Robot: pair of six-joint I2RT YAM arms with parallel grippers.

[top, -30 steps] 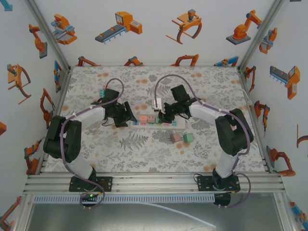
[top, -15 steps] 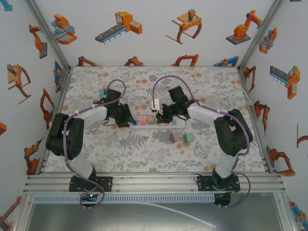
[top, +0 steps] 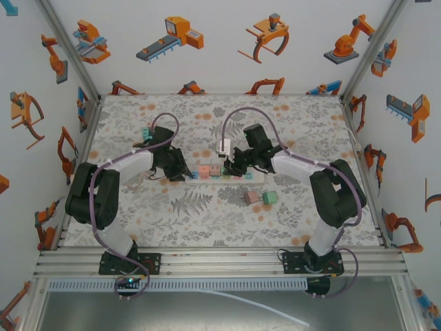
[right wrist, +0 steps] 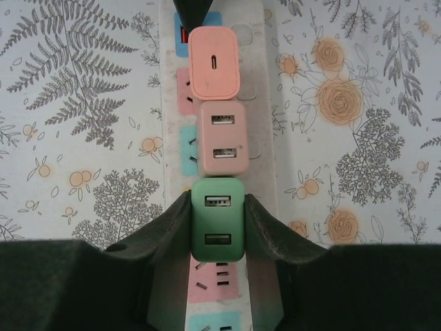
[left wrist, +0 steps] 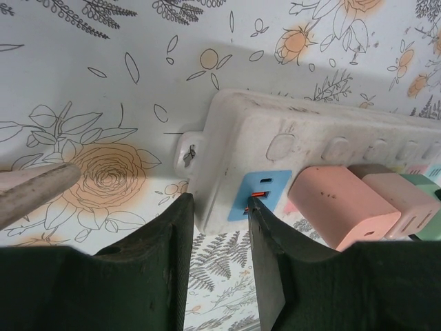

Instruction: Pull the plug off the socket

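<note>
A white power strip [top: 256, 176] lies across the middle of the table with three plugs in its sockets. In the right wrist view they stand in a row: a peach plug [right wrist: 214, 62], a pink plug [right wrist: 222, 138] and a green plug [right wrist: 218, 227]. My right gripper [right wrist: 217, 201] is shut on the green plug, one finger pressed on each side. My left gripper [left wrist: 222, 207] clamps the left end of the strip [left wrist: 310, 138], one finger at its end edge and the other on the blue socket [left wrist: 265, 189]. In the top view the left gripper [top: 185, 172] and right gripper [top: 234, 169] face each other along the strip.
Two loose cubes, a pink cube [top: 251, 197] and a green cube [top: 269, 197], lie just in front of the strip. A teal block [top: 146, 132] sits at the far left. Printed walls enclose the table.
Both grippers have narrowed. The right one closed onto the green plug; the left one closed in on the strip's end. The arms barely shifted.
</note>
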